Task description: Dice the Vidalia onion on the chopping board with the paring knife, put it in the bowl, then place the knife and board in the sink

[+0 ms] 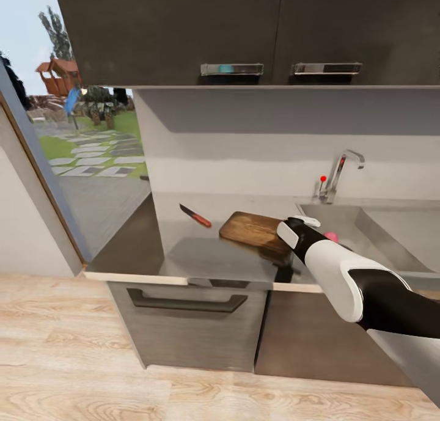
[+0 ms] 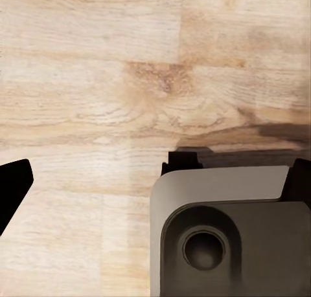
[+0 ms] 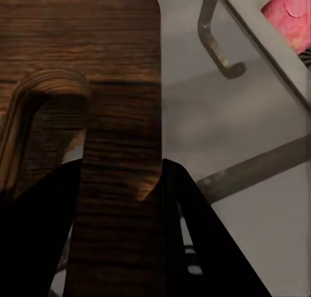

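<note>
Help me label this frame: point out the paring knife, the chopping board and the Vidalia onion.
paring knife [image 1: 195, 215], head view, where blade meets red handle.
chopping board [image 1: 250, 228], head view, middle of its wooden face.
Vidalia onion [image 3: 289, 19], right wrist view, its pink skin.

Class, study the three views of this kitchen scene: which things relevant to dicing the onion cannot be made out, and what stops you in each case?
- Vidalia onion: head view, mostly hidden behind the right arm; right wrist view, cut off by the frame edge.
- Right gripper: dark fingers straddle the chopping board's edge; a firm clamp cannot be confirmed.
- Sink: the drain is hidden; the basin is cut off by the frame edge.
- Paring knife: too small for blade detail.
</note>
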Available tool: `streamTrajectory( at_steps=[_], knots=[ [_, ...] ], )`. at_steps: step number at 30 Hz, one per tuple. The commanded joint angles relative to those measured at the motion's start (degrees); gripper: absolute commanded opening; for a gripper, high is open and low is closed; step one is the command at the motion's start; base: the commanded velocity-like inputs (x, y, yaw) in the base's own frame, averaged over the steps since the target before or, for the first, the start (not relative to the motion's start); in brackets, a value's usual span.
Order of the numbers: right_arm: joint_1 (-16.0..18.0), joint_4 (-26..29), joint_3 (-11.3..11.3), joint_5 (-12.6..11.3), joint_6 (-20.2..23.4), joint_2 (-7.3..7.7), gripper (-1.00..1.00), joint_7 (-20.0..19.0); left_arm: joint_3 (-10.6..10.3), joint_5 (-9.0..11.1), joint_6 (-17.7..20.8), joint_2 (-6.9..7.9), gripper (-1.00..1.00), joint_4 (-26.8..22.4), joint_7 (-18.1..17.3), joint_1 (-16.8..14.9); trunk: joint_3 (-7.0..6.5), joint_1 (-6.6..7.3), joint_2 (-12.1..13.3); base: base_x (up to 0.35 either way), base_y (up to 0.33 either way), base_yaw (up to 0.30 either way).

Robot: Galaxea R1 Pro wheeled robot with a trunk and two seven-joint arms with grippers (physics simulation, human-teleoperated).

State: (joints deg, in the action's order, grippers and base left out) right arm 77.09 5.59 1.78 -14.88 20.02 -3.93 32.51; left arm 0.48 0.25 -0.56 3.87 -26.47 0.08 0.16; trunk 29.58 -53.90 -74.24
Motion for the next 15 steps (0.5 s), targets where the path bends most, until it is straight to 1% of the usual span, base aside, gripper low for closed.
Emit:
streamTrajectory(
  at_steps=[1,8,9,13,15],
  knots=[
    [0.0,0.16,0.21,-0.13,0.4,-0.02,-1.0,0.27,0.05,0.03,-0.06,0.0,1.0,-0.07,0.01,0.02,-0.14,0.22,0.39,0.0,0.0,0.0],
    [0.0,0.21,0.24,-0.15,0.68,-0.02,-1.0,0.19,0.05,0.02,-0.06,0.0,1.0,-0.07,0.01,0.02,-1.39,1.76,3.2,0.0,0.0,0.0],
    [0.0,0.37,0.16,0.04,3.59,0.67,-1.0,-4.88,0.05,0.01,-0.1,0.0,1.0,-0.16,0.01,0.02,-1.39,1.76,3.2,0.0,0.0,0.0],
    [0.02,0.38,0.03,0.24,5.07,1.25,-1.0,-8.94,0.05,0.01,-0.12,0.0,1.0,-0.16,0.01,0.02,-1.39,1.76,3.2,0.0,0.0,0.0],
    [0.01,0.38,-0.01,0.31,5.44,1.57,-1.0,-10.12,0.05,0.01,-0.1,0.0,1.0,-0.16,0.01,0.02,-1.39,1.76,3.2,0.0,0.0,0.0]
  ],
)
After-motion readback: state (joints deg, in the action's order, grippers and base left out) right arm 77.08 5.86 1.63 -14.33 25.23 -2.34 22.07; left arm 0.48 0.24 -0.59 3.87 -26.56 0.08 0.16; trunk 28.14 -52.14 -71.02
